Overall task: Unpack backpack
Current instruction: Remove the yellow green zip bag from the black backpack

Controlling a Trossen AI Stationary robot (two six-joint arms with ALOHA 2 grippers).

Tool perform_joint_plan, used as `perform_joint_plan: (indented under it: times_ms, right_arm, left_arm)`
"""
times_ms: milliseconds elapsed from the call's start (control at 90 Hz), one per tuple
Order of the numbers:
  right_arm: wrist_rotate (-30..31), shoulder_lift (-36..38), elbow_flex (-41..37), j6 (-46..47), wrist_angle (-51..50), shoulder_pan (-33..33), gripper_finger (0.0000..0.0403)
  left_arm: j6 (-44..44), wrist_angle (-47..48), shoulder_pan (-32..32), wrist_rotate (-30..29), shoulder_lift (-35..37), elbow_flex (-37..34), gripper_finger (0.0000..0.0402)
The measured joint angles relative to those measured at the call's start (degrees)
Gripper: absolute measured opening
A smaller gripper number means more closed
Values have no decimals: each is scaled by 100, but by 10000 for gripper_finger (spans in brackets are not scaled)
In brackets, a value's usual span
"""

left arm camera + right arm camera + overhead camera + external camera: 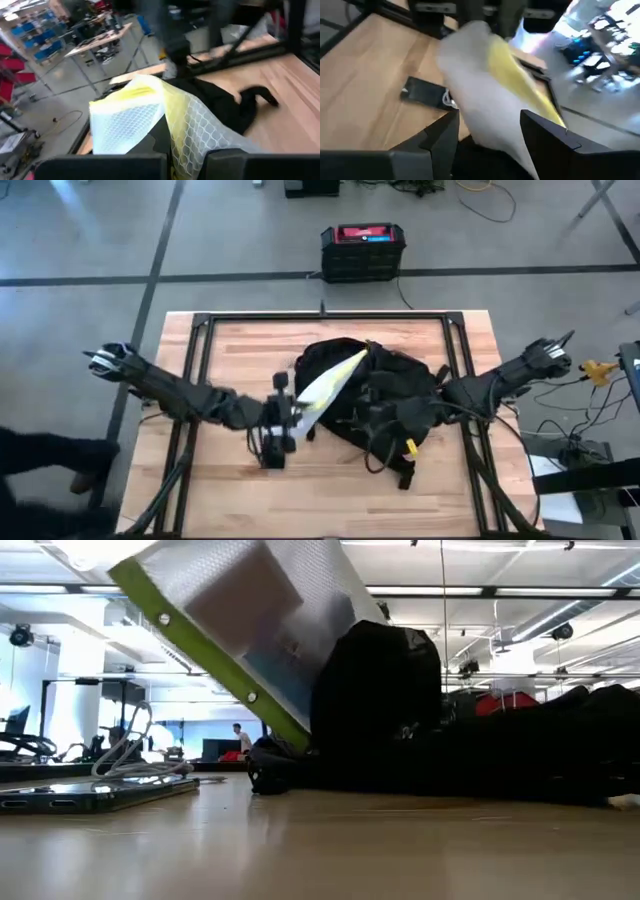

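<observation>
The black backpack lies in the middle of the table. A white bubble-wrap pouch with a yellow-green edge sticks slanting out of its opening toward the table's left. In the low view the pouch rises up and away from the bag. My left gripper is shut on the pouch's outer end. My right gripper is over the backpack's right part, open. The pouch shows in the gap between its fingers; whether it touches them, I cannot tell. My left gripper pinches the pouch's free end between its two fingers, coming roughly level from the table's left. That end is lifted clear of the table. The pouch is tilted, its other end down in the backpack's opening.
A flat black device lies on the wood near my left gripper; the low view also shows it, with a cable. A rigid black box with a red top stands on the floor beyond the table's far edge. A black frame borders the tabletop.
</observation>
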State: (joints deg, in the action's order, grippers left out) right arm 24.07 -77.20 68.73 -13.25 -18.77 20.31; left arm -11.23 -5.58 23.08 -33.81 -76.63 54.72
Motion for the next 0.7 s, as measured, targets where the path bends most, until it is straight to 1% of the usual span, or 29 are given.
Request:
perform_joint_plan:
  times_ms: [56, 111, 167, 233, 378, 489, 578, 700]
  right_arm:
    - [-446, -129, 0, -36, 86, -233, 199]
    - [-745, -252, -3, -97, 69, -451, 199]
    - [-849, -365, 5, -220, 76, -637, 199]
    - [-867, -467, 60, -462, 106, -781, 199]
    - [-910, -584, 320, -1064, 107, -835, 199]
    - [-1013, -654, 618, -1459, 120, -860, 199]
    - [-1323, -854, 909, -1556, 37, -1049, 199]
    - [-2154, -1308, 1365, -1489, -540, -1399, 199]
  left_arm:
    - [-66, 65, 189, -240, -37, 0, 15]
    - [-101, 192, 336, -575, -54, 0, 15]
    - [-99, 341, 450, -864, -54, 0, 16]
    - [-51, 483, 550, -1067, -54, 0, 17]
    - [174, 740, 650, -1127, -52, 0, 18]
    - [179, 814, 691, -1130, -52, 0, 18]
    - [150, 837, 692, -1131, -50, 0, 19]
    - [115, 882, 693, -1129, -47, 0, 19]
